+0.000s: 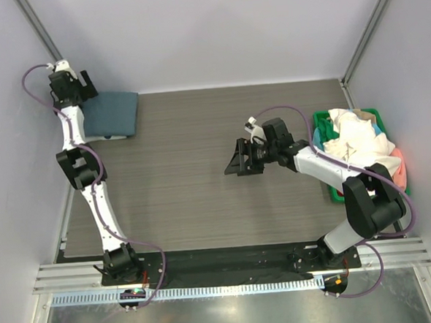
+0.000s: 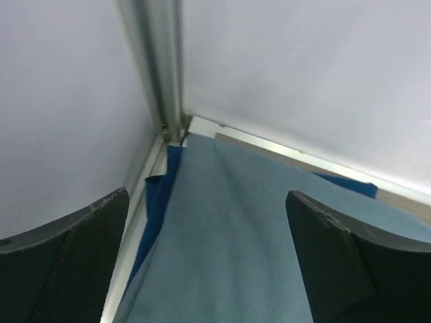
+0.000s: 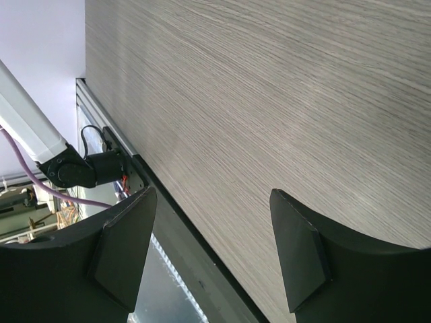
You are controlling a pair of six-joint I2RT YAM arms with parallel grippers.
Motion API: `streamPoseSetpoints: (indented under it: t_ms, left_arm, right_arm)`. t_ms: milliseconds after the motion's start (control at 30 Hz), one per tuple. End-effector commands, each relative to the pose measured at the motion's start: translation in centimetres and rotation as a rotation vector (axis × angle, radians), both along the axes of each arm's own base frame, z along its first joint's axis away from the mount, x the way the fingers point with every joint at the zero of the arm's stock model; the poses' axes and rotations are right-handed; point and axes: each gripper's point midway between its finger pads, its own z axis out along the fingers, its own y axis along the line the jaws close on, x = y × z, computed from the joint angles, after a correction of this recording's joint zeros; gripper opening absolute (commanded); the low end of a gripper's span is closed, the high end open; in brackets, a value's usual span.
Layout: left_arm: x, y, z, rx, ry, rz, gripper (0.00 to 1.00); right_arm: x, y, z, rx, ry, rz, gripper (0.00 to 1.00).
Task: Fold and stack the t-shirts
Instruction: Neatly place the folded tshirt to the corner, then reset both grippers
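One tee was down and folded: the slate-blue t-shirt [image 1: 111, 114] [image 2: 229, 235] lay flat in the far left corner of the table [image 1: 187, 170], tight against the corner rail, with a darker blue cloth [image 2: 156, 202] peeking out beneath its edges. And the left gripper [image 1: 71, 82] [image 2: 207, 195] hung right over it, jaws spread wide, nothing between them.

Over on the right, the green basket [image 1: 319, 116] sat at the table's edge, and it was heaped. The white and cream t-shirts [image 1: 357, 140] piled up above the rim, a pink t-shirt [image 1: 399, 166] spilled down the near right side, and a bit of teal cloth [image 1: 317, 137] showed along the left wall.

Meanwhile the right gripper [image 1: 237, 164] [image 3: 212, 195] hovered above bare table around the middle, apart from the basket, its fingers parted and holding nothing.
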Motion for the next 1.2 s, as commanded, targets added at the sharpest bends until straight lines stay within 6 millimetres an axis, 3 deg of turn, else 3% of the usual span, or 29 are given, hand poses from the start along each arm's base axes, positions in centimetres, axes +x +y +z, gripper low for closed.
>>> streamPoseSetpoints:
  t_ms: [0, 33, 167, 300, 367, 400, 433, 533, 567, 600, 667, 733, 767, 800, 900, 933, 967, 1000, 1067, 1167]
  left_arm:
    - [0.3, 1.3, 6.2, -0.007, -0.15, 0.093, 1.0]
    - [0.0, 0.6, 8.2, 0.004, -0.169, 0.093, 1.0]
    - [-1.7, -1.2, 12.6, 0.038, -0.183, 0.14, 1.0]
    - [-4.5, -3.6, 15.3, 0.052, -0.159, 0.195, 1.0]
    - [-5.9, -5.8, 14.2, 0.033, -0.105, 0.221, 1.0]
    - [-7.3, -6.7, 16.2, 0.031, -0.122, 0.231, 1.0]
    - [-8.1, -8.4, 16.8, 0.031, -0.119, 0.232, 1.0]
    - [-11.6, -12.2, 18.2, -0.022, -0.111, 0.203, 1.0]
    - [-12.5, -13.4, 17.8, -0.07, -0.096, 0.197, 1.0]
    - [-14.5, -14.6, 19.1, -0.097, -0.107, 0.177, 1.0]
    - [-16.4, -18.2, 19.0, -0.174, -0.083, 0.084, 1.0]
    - [-19.3, -21.1, 18.1, -0.245, -0.052, 0.018, 1.0]
    - [-20.3, -24.3, 17.5, -0.27, -0.024, -0.078, 1.0]
    - [-21.5, -26.5, 16.4, -0.283, 0.014, -0.126, 1.0]
    - [-26.1, -30.8, 12.7, -0.291, 0.154, -0.266, 1.0]
    - [-27.8, -31.6, 9.8, -0.29, 0.24, -0.303, 1.0]
    - [-30.0, -32.0, 9.1, -0.29, 0.286, -0.329, 1.0]
    - [-31.6, -32.6, 8.0, -0.293, 0.334, -0.351, 1.0]
    - [-36.0, -31.8, 4.8, -0.285, 0.436, -0.339, 1.0]
    - [-39.7, -30.6, 2.5, -0.292, 0.429, -0.294, 1.0]
  right_arm:
    - [0.6, 0.6, 1.0, 0.015, -0.06, 0.021, 0.74]
    - [0.6, 0.6, 0.8, 0.006, -0.059, 0.021, 0.74]
    - [0.9, 0.2, 1.4, -0.015, -0.091, 0.009, 0.74]
    - [1.4, -0.2, 2.5, -0.042, -0.138, -0.02, 0.74]
    - [1.8, -0.7, 2.5, -0.07, -0.159, -0.043, 0.74]
    - [1.9, -0.9, 2.8, -0.076, -0.177, -0.054, 0.74]
    - [2.0, -1.2, 2.8, -0.093, -0.178, -0.069, 0.74]
    - [2.1, -1.5, 4.1, -0.096, -0.209, -0.084, 0.73]
    - [2.1, -1.6, 4.4, -0.095, -0.217, -0.091, 0.73]
    - [2.1, -1.7, 5.0, -0.093, -0.223, -0.096, 0.74]
    - [2.0, -2.0, 6.6, -0.078, -0.253, -0.114, 0.74]
    - [1.7, -2.3, 8.0, -0.064, -0.274, -0.139, 0.74]
    - [1.6, -2.5, 8.2, -0.066, -0.275, -0.15, 0.74]
    - [1.5, -2.8, 8.2, -0.074, -0.266, -0.177, 0.74]
    - [0.9, -3.6, 8.6, -0.069, -0.269, -0.218, 0.73]
    - [0.7, -3.8, 8.7, -0.067, -0.266, -0.234, 0.74]
    - [0.3, -4.2, 9.3, -0.06, -0.283, -0.248, 0.74]
    - [0.3, -4.7, 8.7, -0.077, -0.279, -0.273, 0.74]
    - [0.0, -5.5, 8.5, -0.097, -0.283, -0.306, 0.74]
    - [-0.4, -7.4, 6.8, -0.18, -0.267, -0.371, 0.75]
